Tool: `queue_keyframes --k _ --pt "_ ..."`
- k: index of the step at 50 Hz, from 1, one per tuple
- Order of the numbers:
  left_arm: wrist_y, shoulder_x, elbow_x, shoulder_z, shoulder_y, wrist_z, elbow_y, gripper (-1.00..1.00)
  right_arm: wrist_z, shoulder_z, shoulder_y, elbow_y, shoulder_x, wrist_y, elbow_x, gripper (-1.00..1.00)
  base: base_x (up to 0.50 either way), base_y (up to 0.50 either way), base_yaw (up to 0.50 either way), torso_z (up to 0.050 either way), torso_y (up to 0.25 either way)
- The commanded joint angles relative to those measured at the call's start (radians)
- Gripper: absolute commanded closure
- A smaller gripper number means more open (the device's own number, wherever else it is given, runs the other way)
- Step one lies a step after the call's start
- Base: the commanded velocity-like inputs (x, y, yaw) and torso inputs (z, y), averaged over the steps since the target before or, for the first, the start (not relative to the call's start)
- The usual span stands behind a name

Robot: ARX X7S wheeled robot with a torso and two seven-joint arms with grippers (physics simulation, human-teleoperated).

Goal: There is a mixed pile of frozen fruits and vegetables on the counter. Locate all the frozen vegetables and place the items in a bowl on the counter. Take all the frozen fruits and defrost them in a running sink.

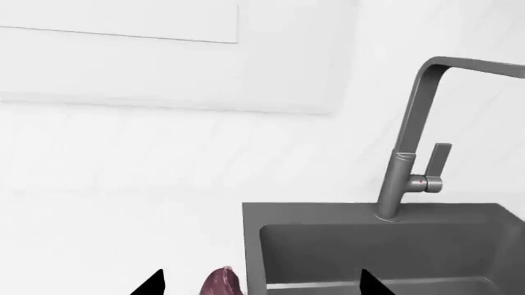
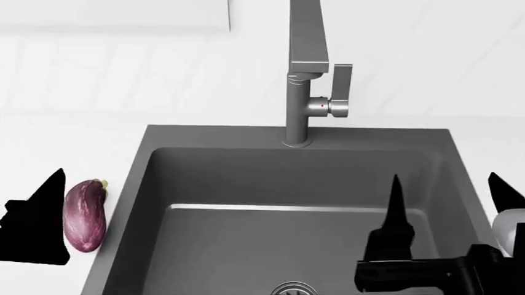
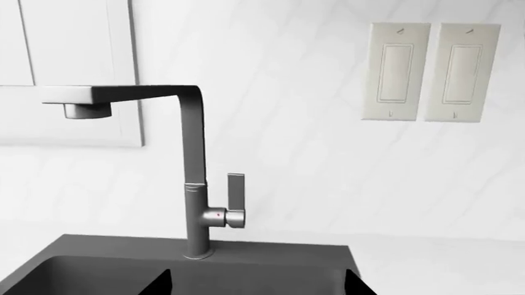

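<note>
**A:** At the left edge of the head view, our left gripper (image 2: 37,221) is right beside the eggplant (image 2: 85,215). The eggplant lies on the white counter (image 2: 98,141), just left of the sink (image 2: 296,233).

**B:** Which way does it point?

**A:** Its long side runs up and down the frame. The stem end is at the top, toward the wall. The fat round end is nearer to us.

**B:** So how do we grab it well?

**A:** We think we should come down over its middle and squeeze across the thin way. The left fingers look spread wide and hold nothing.

**B:** And the right gripper (image 2: 447,196)?

**A:** It is at the lower right of the frame, over the sink. Its fingers are wide apart and empty too.

**B:** Where is the bowl? And the pear?

**A:** We cannot see them here. No water comes from the faucet (image 2: 308,74), and its lever (image 2: 340,89) stands straight up.
</note>
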Motion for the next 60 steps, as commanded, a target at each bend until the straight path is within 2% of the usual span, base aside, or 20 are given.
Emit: queue_keyframes --k 1,4,8,12,14,17,18,19,22,24,31,38,41,55,58,59,60 --pt "-0.098 -0.110 -0.419 0.181 -0.417 -0.320 -0.221 -1.00 -0.027 0.042 -0.035 0.001 0.008 -0.031 0.029 -1.00 0.00 0.00 0.00 0.000 0.000" --pt "-0.116 -0.106 -0.418 0.222 -0.475 -0.327 -0.261 -1.00 -0.031 0.055 -0.044 0.006 0.009 -0.040 0.034 -1.00 0.00 0.00 0.00 0.000 0.000" --pt "-0.101 -0.103 -0.553 0.317 -0.528 -0.383 -0.359 -1.00 -0.031 0.075 -0.066 0.001 0.011 -0.051 0.044 -1.00 0.00 0.00 0.00 0.000 0.000" --pt "-0.130 -0.106 -0.574 0.376 -0.607 -0.383 -0.445 -1.00 -0.037 0.075 -0.069 0.011 0.008 -0.054 0.042 -1.00 0.00 0.00 0.00 0.000 0.000" --pt "-0.170 -0.126 -0.659 0.463 -0.675 -0.407 -0.513 -1.00 -0.036 0.076 -0.069 0.011 0.009 -0.054 0.046 -1.00 0.00 0.00 0.00 0.000 0.000" --pt "-0.170 -0.141 -0.703 0.500 -0.706 -0.417 -0.573 -1.00 -0.036 0.082 -0.074 0.010 0.011 -0.056 0.050 -1.00 0.00 0.00 0.00 0.000 0.000" --pt "-0.114 -0.153 -0.778 0.533 -0.697 -0.465 -0.604 -1.00 -0.036 0.081 -0.071 0.014 0.012 -0.055 0.052 -1.00 0.00 0.00 0.00 0.000 0.000" --pt "-0.135 -0.142 -0.764 0.527 -0.716 -0.436 -0.619 -1.00 -0.031 0.087 -0.068 0.010 0.013 -0.056 0.062 -1.00 0.00 0.00 0.00 0.000 0.000" --pt "-0.160 -0.147 -0.722 0.549 -0.732 -0.446 -0.631 -1.00 -0.026 0.084 -0.061 0.007 0.008 -0.056 0.065 -1.00 0.00 0.00 0.00 0.000 0.000" --pt "-0.166 -0.156 -0.758 0.580 -0.737 -0.455 -0.647 -1.00 -0.018 0.028 -0.032 -0.008 0.010 -0.020 0.041 -1.00 0.00 0.00 0.00 0.000 0.000" --pt "-0.133 -0.163 -0.838 0.674 -0.763 -0.518 -0.698 -1.00 -0.018 0.095 -0.076 -0.029 0.023 -0.054 0.079 -1.00 0.00 0.00 0.00 0.000 0.000" --pt "-0.138 -0.119 -0.817 0.713 -0.773 -0.496 -0.748 -1.00 -0.009 0.108 -0.085 -0.031 0.032 -0.055 0.071 -1.00 0.00 0.00 0.00 0.000 0.000" --pt "-0.157 -0.093 -0.764 0.716 -0.765 -0.446 -0.806 -1.00 -0.014 0.104 -0.087 -0.025 0.027 -0.057 0.066 -1.00 0.00 0.00 0.00 0.000 0.000" --pt "-0.186 -0.065 -0.651 0.738 -0.735 -0.364 -0.869 -1.00 -0.020 0.085 -0.081 -0.008 0.017 -0.055 0.052 -1.00 0.00 0.00 0.00 0.000 0.000" --pt "-0.191 -0.049 -0.603 0.736 -0.746 -0.330 -0.899 -1.00 -0.021 0.083 -0.080 -0.006 0.017 -0.055 0.050 -1.00 0.00 0.00 0.00 0.000 0.000" --pt "-0.219 -0.036 -0.507 0.736 -0.746 -0.259 -0.896 -1.00 -0.021 0.084 -0.082 -0.007 0.017 -0.056 0.051 -1.00 0.00 0.00 0.00 0.000 0.000" --pt "-0.218 -0.032 -0.486 0.740 -0.743 -0.247 -0.910 -1.00 -0.021 0.084 -0.082 -0.007 0.016 -0.056 0.051 -1.00 0.00 0.00 0.00 0.000 0.000"
